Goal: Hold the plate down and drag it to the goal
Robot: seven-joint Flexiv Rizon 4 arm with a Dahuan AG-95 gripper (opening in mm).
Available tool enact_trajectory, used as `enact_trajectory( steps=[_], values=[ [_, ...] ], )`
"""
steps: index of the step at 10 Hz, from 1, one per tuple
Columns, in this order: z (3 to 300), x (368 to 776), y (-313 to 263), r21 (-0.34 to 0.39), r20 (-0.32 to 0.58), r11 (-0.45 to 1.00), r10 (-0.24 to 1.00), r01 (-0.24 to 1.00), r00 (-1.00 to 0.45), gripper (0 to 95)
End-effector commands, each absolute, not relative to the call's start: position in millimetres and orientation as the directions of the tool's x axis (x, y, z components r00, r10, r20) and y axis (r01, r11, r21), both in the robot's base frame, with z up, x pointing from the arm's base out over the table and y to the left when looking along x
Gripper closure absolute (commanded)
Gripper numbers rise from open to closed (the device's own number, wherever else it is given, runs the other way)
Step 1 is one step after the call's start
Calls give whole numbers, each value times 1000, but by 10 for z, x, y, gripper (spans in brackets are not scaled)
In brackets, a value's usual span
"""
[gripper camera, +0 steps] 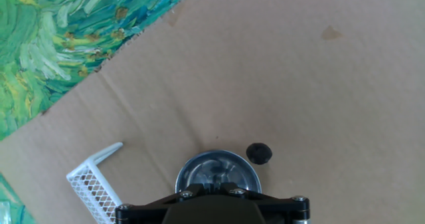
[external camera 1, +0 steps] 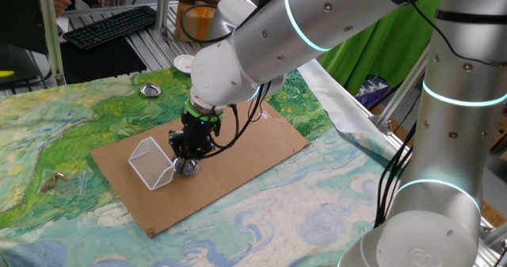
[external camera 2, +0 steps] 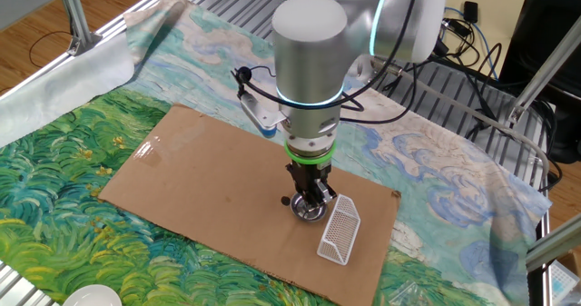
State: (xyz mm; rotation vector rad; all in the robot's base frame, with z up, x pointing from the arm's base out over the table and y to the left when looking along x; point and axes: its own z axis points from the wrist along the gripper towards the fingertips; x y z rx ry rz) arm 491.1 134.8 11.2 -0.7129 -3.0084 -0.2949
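One closed gripper point(external camera 2: 309, 200) hovers just over the plate point(gripper camera: 218, 171) on the cardboard point(external camera 2: 209, 179) beside the basket point(external camera 1: 152, 162), ready to drag.

Even, bright indoor light fills all three views, with no harsh shadows. The arm point(external camera 1: 317, 21) shows soft highlights on its white shell, and its cyan rings glow. A small glare patch sits on the cardboard point(external camera 2: 150, 147) in the other fixed view. Under the gripper point(external camera 2: 309, 202) lies a short, soft shadow. The plate point(gripper camera: 218, 171) mirrors the dark hand above it (hand view). The fixed views are slightly soft; the hand view is sharp, but its near edge blurs.
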Motion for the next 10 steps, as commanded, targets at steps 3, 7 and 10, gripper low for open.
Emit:
enact_trajectory(
  steps=[3,7,10],
  values=[
    [84,4916,1351,202,85,868,445,453,-891,950],
    [98,4892,1387,232,98,850,463,473,-881,950],
    [99,4890,1388,246,104,842,469,479,-877,950]
  ],
)
